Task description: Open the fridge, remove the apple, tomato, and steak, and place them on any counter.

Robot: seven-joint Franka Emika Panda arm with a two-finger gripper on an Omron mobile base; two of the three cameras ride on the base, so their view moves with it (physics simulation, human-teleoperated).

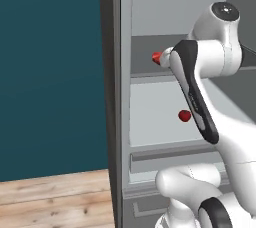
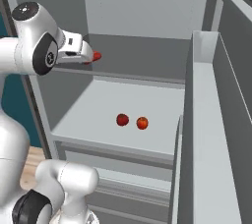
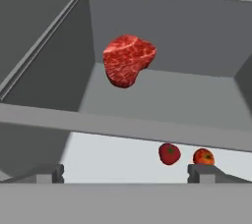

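— What sort of room are we standing in?

— A kitchen, a rendered one. That tall grey fridge (image 2: pixel 147 31) stands open, pale shelves inside, with a steak (image 3: pixel 128 60) on the upper one and two small round red fruits (image 2: pixel 132 121) on the shelf below.

— Anything else?

— A teal wall (image 1: pixel 50 72) and a wooden plank floor (image 1: pixel 55 199) beside it.

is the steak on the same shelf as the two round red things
No, in the hand view the steak lies on the upper shelf, while the tomato and apple sit on the shelf below.
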